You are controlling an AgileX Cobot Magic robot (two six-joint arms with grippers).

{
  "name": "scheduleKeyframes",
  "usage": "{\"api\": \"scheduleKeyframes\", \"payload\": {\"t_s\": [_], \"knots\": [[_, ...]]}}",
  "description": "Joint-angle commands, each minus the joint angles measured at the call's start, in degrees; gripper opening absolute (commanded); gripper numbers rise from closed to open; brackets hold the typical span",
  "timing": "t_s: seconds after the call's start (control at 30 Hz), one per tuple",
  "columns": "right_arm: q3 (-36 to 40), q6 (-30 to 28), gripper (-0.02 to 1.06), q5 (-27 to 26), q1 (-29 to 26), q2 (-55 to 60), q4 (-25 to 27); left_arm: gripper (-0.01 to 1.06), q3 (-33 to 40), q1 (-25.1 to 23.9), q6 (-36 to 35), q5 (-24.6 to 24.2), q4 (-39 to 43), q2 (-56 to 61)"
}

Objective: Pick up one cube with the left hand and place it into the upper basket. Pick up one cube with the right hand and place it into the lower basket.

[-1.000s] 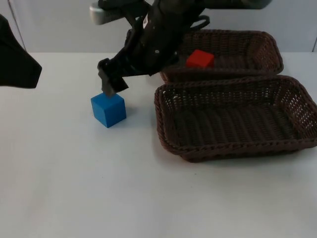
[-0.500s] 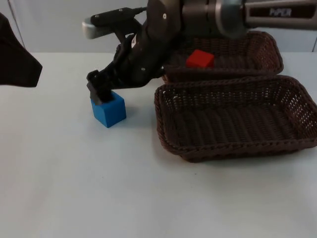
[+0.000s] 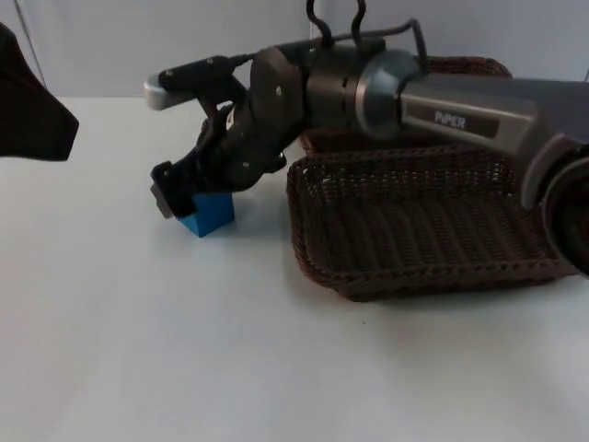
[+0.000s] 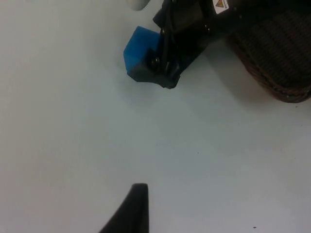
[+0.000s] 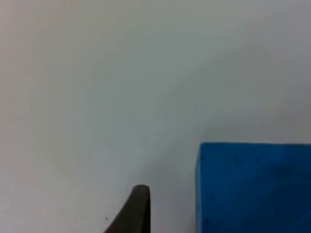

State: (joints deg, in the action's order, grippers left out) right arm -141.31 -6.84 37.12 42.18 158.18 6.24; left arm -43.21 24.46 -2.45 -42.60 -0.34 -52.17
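Blue cube [image 3: 210,214], dark brown woven baskets [image 3: 423,230], white table [image 3: 184,350].

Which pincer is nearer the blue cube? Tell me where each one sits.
Right. The right pincer is down at the blue cube, open around it. The left pincer waits well off to the side, over bare table.

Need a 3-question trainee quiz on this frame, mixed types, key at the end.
1. True or false: the right gripper is down at the blue cube on the white table.
2. Which lies nearer the blue cube: A, the lower basket, or B, the upper basket?
3. Fill in: the left gripper waits above bare ____.

Key: 1 true; 2 A; 3 table.
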Motion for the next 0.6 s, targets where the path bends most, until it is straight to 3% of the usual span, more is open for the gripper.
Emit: {"api": "scheduleKeyframes", "payload": {"t_s": [0.0, 0.5, 0.57], "knots": [[-0.7, -0.3, 0.92, -1.3, 0.4, 0.2, 0.3, 1.05, 0.1, 0.1, -0.4, 0.9, -0.1, 0.3], [-0.7, -0.3, 0.86, -2.2, 0.4, 0.6, 0.3, 1.05, 0.1, 0.1, -0.4, 0.9, -0.1, 0.3], [-0.7, -0.3, 0.73, -2.1, 0.4, 0.6, 0.3, 1.05, 0.1, 0.1, -0.4, 0.9, -0.1, 0.3]]}}
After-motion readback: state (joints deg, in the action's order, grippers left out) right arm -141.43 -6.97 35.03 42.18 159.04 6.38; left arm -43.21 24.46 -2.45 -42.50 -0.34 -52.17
